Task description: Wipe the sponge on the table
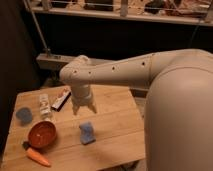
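A small light-blue sponge [87, 132] lies flat on the pale wooden table [117, 125], toward the front middle. My gripper [84, 109] hangs from the white arm above the tabletop, just behind the sponge and apart from it. Its fingers point down at the wood. Nothing is visibly held.
An orange bowl [41, 134] sits at the front left with a carrot [37, 157] by the front edge. A grey-blue cup stands at the left, a clear bottle [45, 106] beside it, and a dark packet [61, 99] behind. My bulky white arm [175, 100] fills the right side.
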Tool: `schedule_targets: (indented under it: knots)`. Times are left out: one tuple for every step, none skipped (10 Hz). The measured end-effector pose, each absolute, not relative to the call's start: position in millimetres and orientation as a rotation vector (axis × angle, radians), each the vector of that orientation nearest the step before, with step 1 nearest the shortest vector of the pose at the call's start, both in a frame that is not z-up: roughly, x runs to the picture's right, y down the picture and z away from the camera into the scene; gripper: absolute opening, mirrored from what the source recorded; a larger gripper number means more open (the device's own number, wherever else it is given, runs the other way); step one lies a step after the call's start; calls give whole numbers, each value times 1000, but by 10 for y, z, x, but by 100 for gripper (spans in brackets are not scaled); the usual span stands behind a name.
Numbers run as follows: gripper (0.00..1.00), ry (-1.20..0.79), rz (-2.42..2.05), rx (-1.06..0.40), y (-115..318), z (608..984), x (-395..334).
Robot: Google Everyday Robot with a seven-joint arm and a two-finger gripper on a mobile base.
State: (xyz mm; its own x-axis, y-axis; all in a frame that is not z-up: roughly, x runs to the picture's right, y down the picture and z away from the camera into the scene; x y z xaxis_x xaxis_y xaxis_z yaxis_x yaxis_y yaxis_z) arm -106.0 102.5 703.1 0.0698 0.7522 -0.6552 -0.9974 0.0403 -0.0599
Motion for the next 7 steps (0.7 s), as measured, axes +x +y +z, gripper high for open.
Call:
schedule_targets:
  knots:
    - [65,523,1437,-590,1025,7031,-1060]
    - [65,523,1437,-590,1026,7031,-1060]
    - [65,523,1437,-590,1026,7032,-1059]
    - [65,523,1437,-590,1025,7031,-1060]
    - [65,523,1437,-589,1026,7031,-1061]
    - [65,521,1428,-588,1036,7027,-1062]
    - [65,512,1411,-582,1038,7025,-1071]
